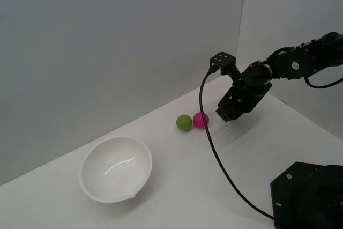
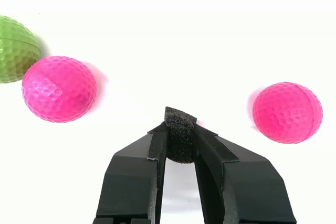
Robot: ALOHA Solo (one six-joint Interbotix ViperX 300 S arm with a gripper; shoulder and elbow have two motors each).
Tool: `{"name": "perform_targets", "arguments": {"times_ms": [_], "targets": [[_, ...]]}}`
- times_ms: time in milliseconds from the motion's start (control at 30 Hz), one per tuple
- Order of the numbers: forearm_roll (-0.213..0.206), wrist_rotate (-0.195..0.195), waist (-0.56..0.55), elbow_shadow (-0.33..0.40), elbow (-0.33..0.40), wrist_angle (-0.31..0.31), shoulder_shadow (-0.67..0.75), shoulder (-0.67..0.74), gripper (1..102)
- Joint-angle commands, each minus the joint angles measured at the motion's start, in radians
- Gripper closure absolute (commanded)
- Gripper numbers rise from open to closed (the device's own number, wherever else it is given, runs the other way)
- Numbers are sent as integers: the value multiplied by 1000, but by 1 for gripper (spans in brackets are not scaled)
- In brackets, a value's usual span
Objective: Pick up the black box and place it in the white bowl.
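Black box (image 2: 180, 141) pinched between the hand's (image 2: 180, 148) fingertips

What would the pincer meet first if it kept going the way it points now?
Probably only the white tabletop. The pincer, shut on the black box, points between two pink balls, and that line looks free, though depth is unclear.

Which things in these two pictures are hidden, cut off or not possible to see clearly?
- Black box, exterior view: hidden by the gripper shut on it.
- Second pink ball: only in the wrist view; the arm hides it in the exterior view.
- Green ball, wrist view: cut off by the edge.
- White bowl: outside the wrist view.
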Motion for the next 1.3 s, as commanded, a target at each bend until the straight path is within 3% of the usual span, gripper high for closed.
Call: {"name": "perform_targets", "arguments": {"times_ms": [0,267,500,933,1267], "targets": [[0,2,9,-20,-18,9,31,21,100],[2,3,9,-28,-25,57,77,69,100],[6,3,29,-41,-38,132,178,172,100],[6,3,28,-51,-48,216,377,371,100],[-32,0,-95,-74,-71,244,460,454,100]]}}
